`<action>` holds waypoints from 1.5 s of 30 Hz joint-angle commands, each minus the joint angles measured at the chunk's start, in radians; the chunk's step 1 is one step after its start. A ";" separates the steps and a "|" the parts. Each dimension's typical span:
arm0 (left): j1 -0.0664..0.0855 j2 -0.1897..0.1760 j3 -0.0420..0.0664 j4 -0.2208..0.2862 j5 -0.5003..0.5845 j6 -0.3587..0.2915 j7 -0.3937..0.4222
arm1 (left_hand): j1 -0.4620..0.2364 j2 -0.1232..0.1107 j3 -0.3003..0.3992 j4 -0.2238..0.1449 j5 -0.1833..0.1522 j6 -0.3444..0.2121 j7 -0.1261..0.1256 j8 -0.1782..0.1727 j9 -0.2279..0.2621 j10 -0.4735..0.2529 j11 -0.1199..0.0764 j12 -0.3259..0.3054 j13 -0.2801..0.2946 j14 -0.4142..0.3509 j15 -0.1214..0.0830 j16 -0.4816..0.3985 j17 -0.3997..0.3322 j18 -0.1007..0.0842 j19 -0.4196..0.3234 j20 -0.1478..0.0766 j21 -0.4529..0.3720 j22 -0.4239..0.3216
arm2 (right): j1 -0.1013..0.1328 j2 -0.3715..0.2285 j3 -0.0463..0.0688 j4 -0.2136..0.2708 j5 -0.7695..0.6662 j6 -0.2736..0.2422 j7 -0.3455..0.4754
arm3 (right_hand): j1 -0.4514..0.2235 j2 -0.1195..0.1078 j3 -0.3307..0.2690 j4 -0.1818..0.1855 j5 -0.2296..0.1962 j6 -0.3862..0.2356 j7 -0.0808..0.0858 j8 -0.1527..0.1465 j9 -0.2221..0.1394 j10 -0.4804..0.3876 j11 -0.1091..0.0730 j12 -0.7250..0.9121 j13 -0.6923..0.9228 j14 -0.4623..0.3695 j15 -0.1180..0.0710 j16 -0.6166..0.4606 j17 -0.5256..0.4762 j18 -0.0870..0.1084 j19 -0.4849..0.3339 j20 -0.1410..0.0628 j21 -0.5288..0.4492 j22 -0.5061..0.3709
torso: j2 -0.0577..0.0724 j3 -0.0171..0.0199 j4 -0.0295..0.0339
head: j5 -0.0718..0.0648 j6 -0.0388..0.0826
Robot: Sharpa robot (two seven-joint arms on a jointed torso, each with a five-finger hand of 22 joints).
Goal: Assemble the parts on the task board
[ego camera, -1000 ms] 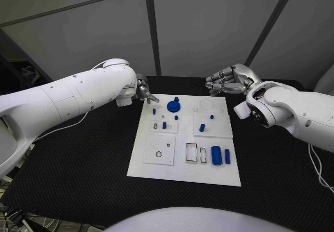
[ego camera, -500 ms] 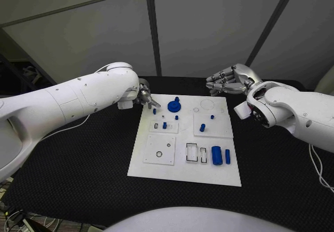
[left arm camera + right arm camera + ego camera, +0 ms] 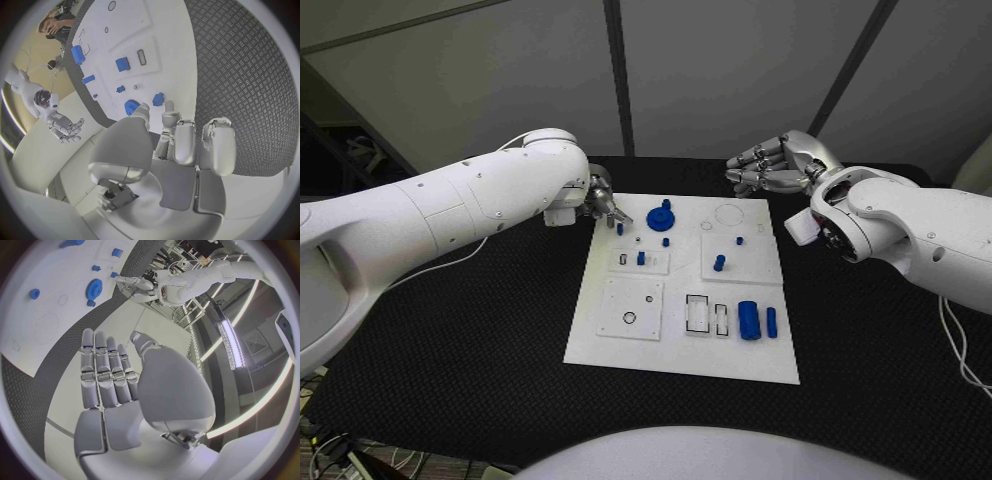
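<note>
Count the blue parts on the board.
9: two gears and peg by the left hand; four pegs in the board's middle; two cylinders near right. The hand may hide more.

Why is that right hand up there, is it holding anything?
No. The right hand is partly open, fingers together, hovering past the task board.

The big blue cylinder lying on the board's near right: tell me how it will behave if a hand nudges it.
The blue cylinder lies on its side on the task board, so it would probably roll sideways. It looks rigid and likely light.
</note>
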 commanded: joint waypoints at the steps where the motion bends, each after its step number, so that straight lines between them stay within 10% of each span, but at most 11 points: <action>1: 0.001 0.002 0.000 0.000 0.000 0.021 0.009 | 0.011 0.001 -0.006 -0.002 -0.002 0.005 -0.005 0.006 0.002 0.005 -0.003 0.007 0.001 0.049 -0.008 0.005 0.103 -0.019 0.025 -0.003 0.005 0.116 | 0.002 0.002 0.001 0.000 0.003 0.007 0.005 | -0.006 0.002 -0.006 0.000 0.006 -0.006 -0.001 -0.002 -0.001 -0.008 -0.002 0.001 -0.001 -0.006 0.000 -0.004 -0.001 0.003 0.005 0.001 -0.003 -0.001 | 0.000 0.0001 0.0005 | -0.001 -0.001; 31: -0.003 0.013 0.000 -0.015 0.022 0.031 0.028 | 0.138 0.085 0.046 -0.059 -0.002 0.005 -0.013 -0.006 -0.002 -0.007 -0.011 0.006 -0.012 0.048 -0.014 0.002 0.100 -0.019 0.025 -0.008 0.004 0.120 | 0.002 0.003 0.001 0.000 0.003 0.009 0.004 | -0.005 0.003 -0.006 -0.001 0.006 -0.006 -0.001 -0.002 -0.001 -0.008 -0.002 0.001 -0.001 -0.007 0.000 -0.004 -0.002 0.003 0.006 0.001 -0.005 -0.003 | 0.000 0.0005 0.0004 | -0.004 -0.006; 39: -0.003 0.013 0.000 -0.020 0.027 0.039 0.030 | 0.200 0.110 0.131 -0.108 -0.002 -0.003 -0.011 -0.026 -0.012 -0.019 -0.011 -0.010 -0.029 0.048 -0.015 0.001 0.100 -0.019 0.025 -0.010 0.004 0.123 | 0.002 0.003 0.001 0.001 0.003 0.011 0.003 | -0.004 0.005 -0.005 -0.001 0.007 -0.007 -0.001 -0.001 -0.001 -0.008 -0.002 0.002 -0.001 -0.007 0.000 -0.004 -0.002 0.003 0.007 0.001 -0.007 -0.004 | 0.000 0.0001 0.0007 | -0.004 -0.007; 45: -0.003 0.010 0.000 -0.017 0.035 0.035 0.037 | 0.211 0.086 0.304 -0.161 0.008 -0.002 -0.004 -0.037 -0.014 -0.020 -0.009 -0.022 -0.042 0.048 -0.011 0.003 0.101 -0.019 0.026 -0.008 0.004 0.125 | 0.002 0.003 0.001 0.000 0.003 0.012 0.003 | -0.004 0.005 -0.005 -0.001 0.007 -0.007 -0.001 -0.001 -0.001 -0.008 -0.002 0.002 -0.001 -0.007 0.000 -0.004 -0.002 0.003 0.007 0.001 -0.007 -0.004 | 0.000 -0.0002 0.0003 | -0.003 -0.008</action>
